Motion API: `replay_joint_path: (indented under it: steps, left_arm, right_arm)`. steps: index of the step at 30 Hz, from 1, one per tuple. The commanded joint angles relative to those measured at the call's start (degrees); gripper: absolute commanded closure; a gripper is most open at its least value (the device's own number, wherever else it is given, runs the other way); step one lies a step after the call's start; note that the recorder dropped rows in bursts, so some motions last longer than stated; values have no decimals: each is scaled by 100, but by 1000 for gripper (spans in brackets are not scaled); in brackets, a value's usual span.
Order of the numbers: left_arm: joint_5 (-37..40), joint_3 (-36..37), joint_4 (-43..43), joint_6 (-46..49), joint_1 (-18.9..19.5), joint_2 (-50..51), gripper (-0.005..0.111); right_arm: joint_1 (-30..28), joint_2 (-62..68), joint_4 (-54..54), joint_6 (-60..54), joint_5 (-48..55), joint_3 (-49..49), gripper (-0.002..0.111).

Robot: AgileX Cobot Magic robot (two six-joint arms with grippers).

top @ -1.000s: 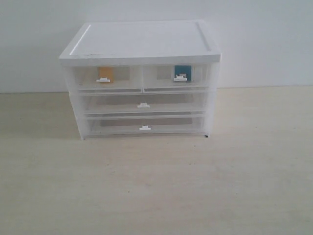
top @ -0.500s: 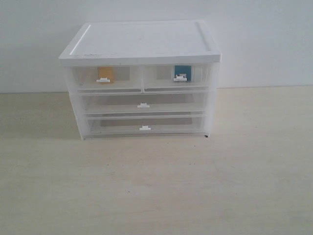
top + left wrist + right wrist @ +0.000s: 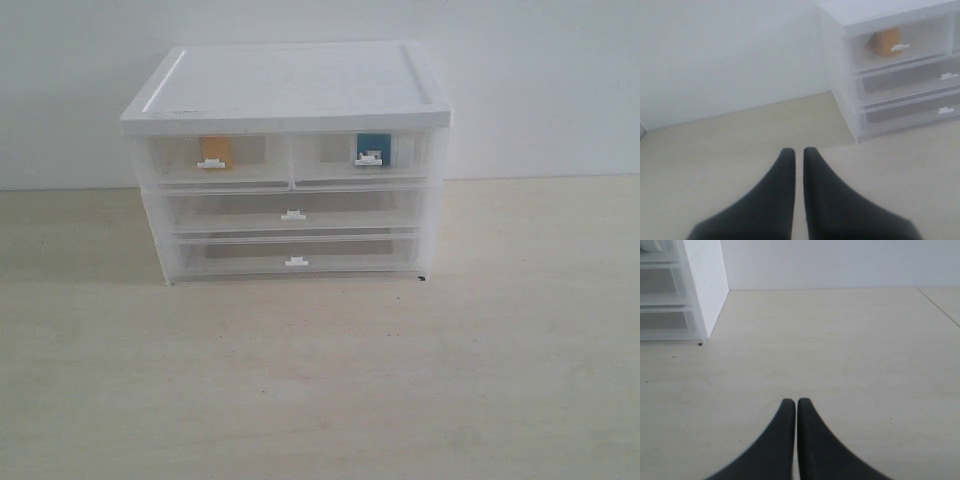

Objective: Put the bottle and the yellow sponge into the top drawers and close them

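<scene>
A pale, wood-grain tabletop (image 3: 320,390) stretches from the near edge to a plain white wall (image 3: 540,90) that meets it along the far edge. A small white-topped cabinet (image 3: 290,85) with translucent plastic sides stands toward the far edge, about midway between the left and right edges, close to the wall. Soft, even light fills the scene. A faint shadow (image 3: 80,240) spreads over the tabletop on the cabinet's left side. A tiny dark speck (image 3: 423,278) sits just beside the cabinet's front right corner. In the right wrist view, a thin straight line (image 3: 940,307) crosses the surface near the far right corner.
</scene>
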Motion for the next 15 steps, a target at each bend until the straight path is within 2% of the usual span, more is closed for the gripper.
replay_joint_path:
  steps: [1, 9, 15]
  left_arm:
    - [4, 253, -136, -4, 237, -338, 102]
    - [-153, 756, -532, 6, 564, -639, 102]
    - [-473, 1100, -585, 6, 574, -639, 102]
  right_arm:
    - [5, -36, 0, 0, -44, 23, 108]
    - [5, -36, 0, 0, -38, 23, 108]
    - [5, -36, 0, 0, -38, 23, 108]
